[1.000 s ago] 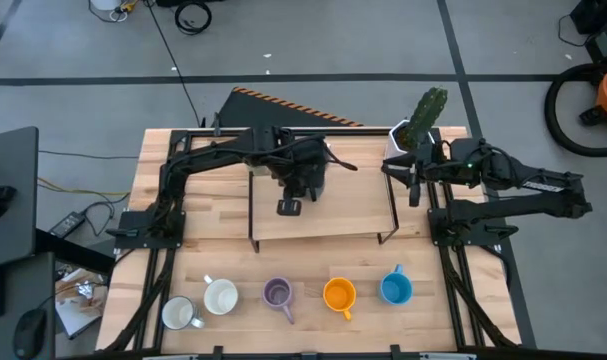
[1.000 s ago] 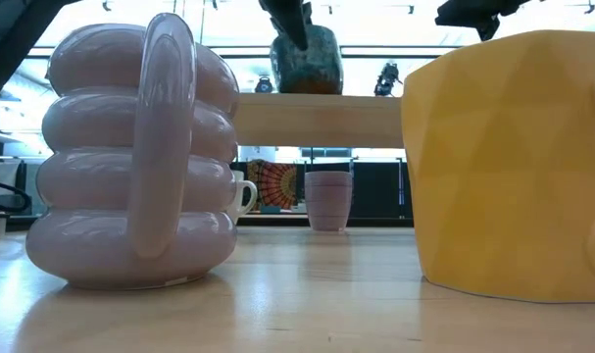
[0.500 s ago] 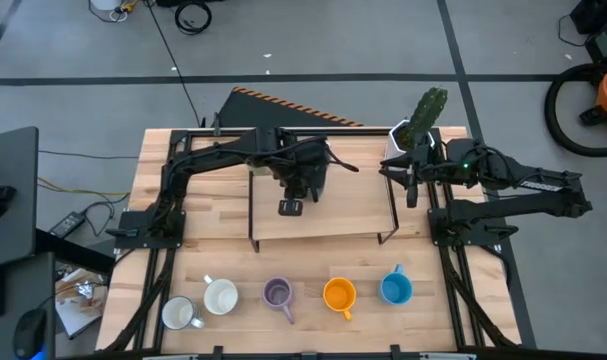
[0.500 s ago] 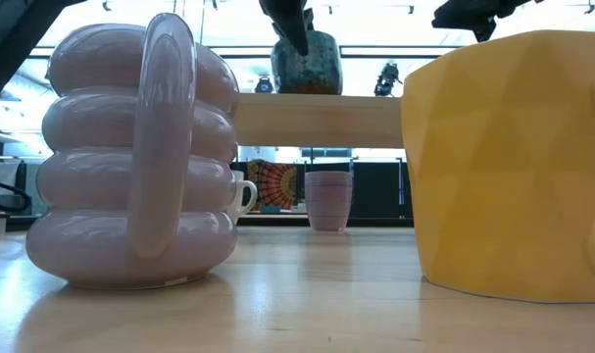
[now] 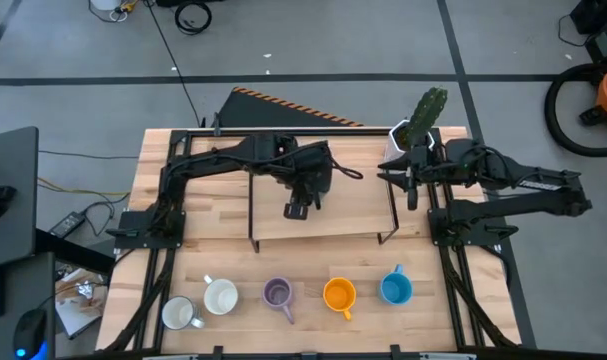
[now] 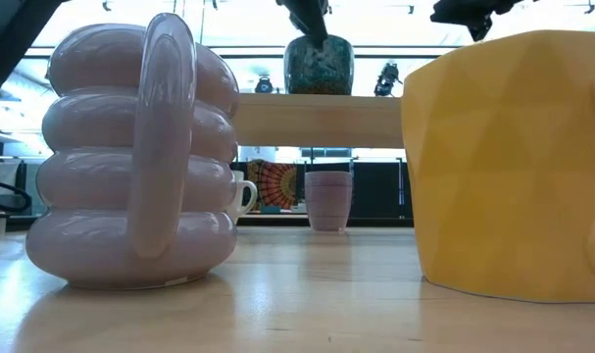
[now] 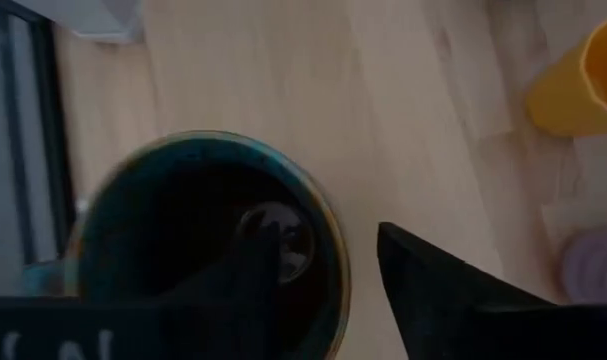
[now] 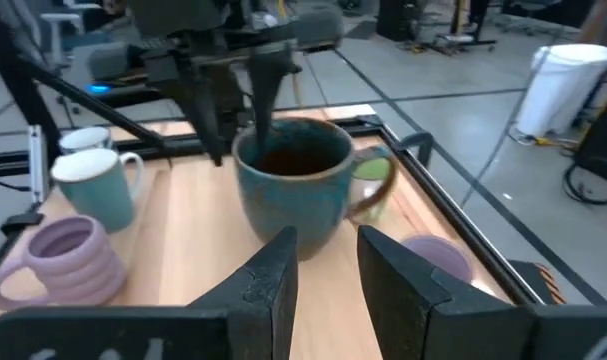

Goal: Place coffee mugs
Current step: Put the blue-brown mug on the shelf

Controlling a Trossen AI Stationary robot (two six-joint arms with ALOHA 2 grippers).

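Note:
A green mug (image 8: pixel 293 185) stands upright on the raised wooden shelf (image 5: pixel 353 215); its dark inside shows in the left wrist view (image 7: pixel 203 250). My left gripper (image 7: pixel 323 260) is open over the mug's rim. One finger reaches inside the mug and the other stands outside, both clear of the wall. My right gripper (image 8: pixel 328 270) is open at the shelf's right end, with nothing between its fingers. Along the table's near edge stand two white mugs (image 5: pixel 221 297), a lilac mug (image 5: pixel 277 293), an orange mug (image 5: pixel 339 295) and a blue mug (image 5: pixel 395 289).
A white pot with a cactus (image 5: pixel 418 120) stands at the far right corner, just behind my right arm. Under the shelf the low view shows another lilac mug (image 6: pixel 328 201) and a white mug (image 6: pixel 240 196). The shelf's black frame legs (image 5: pixel 391 215) border its right end.
My left gripper has opened and let go of the green mug. In the low view its finger is still at the mug's mouth. The mug, held a little askew before, now stands upright on the shelf.

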